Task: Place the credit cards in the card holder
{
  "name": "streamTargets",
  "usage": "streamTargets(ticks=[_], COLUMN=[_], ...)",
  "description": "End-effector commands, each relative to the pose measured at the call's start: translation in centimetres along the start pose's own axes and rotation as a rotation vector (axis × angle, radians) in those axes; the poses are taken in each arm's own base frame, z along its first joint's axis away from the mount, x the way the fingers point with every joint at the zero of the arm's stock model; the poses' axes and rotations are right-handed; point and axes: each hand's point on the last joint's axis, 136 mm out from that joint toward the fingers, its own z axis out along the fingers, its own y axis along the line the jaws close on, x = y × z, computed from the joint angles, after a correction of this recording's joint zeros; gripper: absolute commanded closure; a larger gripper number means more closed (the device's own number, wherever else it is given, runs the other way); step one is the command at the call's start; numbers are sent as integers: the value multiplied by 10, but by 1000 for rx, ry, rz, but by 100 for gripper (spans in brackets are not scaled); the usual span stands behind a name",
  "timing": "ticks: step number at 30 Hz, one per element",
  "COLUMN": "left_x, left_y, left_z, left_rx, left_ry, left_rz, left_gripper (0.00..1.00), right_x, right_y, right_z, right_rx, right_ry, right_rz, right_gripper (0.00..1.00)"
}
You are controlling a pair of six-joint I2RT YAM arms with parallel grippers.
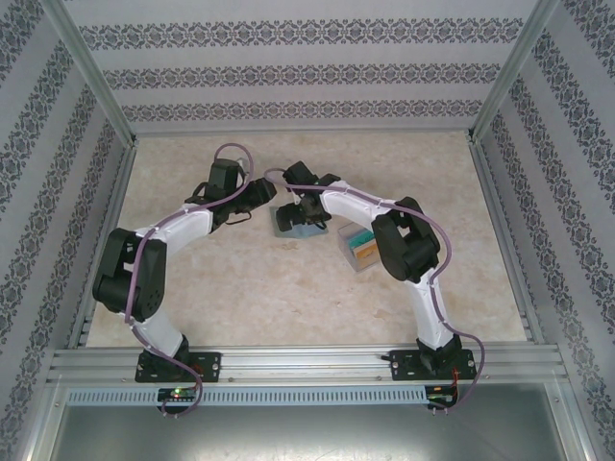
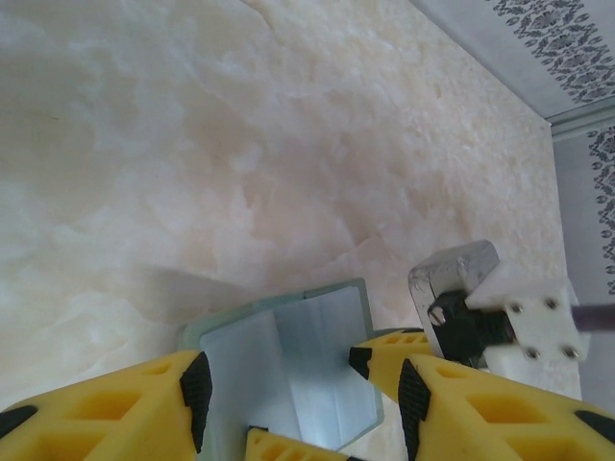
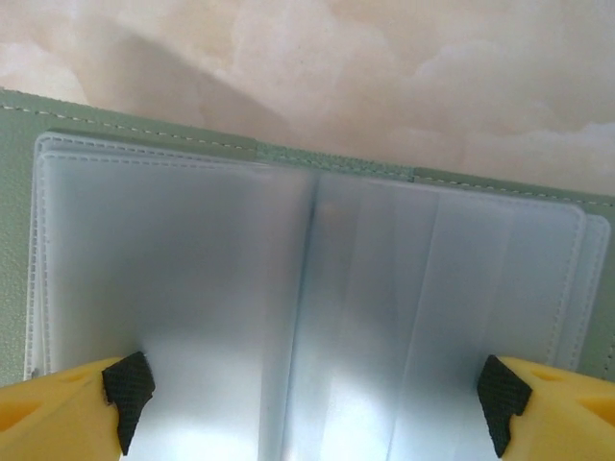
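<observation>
The card holder (image 1: 296, 224) lies open on the table, its grey-green cover (image 3: 144, 130) down and clear sleeves (image 3: 192, 269) facing up. My right gripper (image 3: 314, 413) stands open close above the sleeves, nothing between its pads. In the top view the right gripper (image 1: 300, 206) is over the holder's far side. My left gripper (image 2: 306, 384) is open too, its jaws standing either side of the holder (image 2: 288, 355), and the right arm's yellow fingers (image 2: 384, 351) show beyond them. The credit cards (image 1: 364, 246), teal and orange, stand in a clear box at the right.
The clear plastic box (image 1: 349, 252) sits right of the holder, beside the right arm's elbow (image 1: 404, 245). Patterned walls and metal rails (image 1: 106, 221) enclose the marbled table. Both wrists crowd the same spot at the middle back.
</observation>
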Motion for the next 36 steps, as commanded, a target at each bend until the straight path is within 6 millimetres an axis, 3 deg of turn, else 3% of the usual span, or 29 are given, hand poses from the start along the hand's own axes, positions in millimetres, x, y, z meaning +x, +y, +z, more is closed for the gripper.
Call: streamTargets(ticks=[1, 3, 5, 7, 20, 30, 36], left_x=[-5, -2, 5, 8, 26, 32, 50], left_y=[0, 10, 19, 23, 12, 21, 36], left_z=[12, 18, 25, 27, 39, 39, 56], left_rx=[46, 32, 20, 21, 135, 104, 97], left_ry=[-12, -14, -6, -5, 82, 95, 152], left_rz=[-68, -104, -135, -155, -163, -156, -197], left_gripper=[45, 53, 70, 76, 83, 83, 84], right_x=[11, 11, 9, 8, 14, 18, 14], right_y=[-5, -2, -1, -2, -1, -3, -3], right_z=[9, 7, 5, 4, 17, 20, 17], right_rx=[36, 7, -25, -68, -197, -180, -180], right_ry=[34, 19, 2, -5, 32, 40, 32], right_rz=[-14, -6, 25, 72, 181, 185, 193], right_gripper=[6, 6, 6, 6, 8, 8, 9])
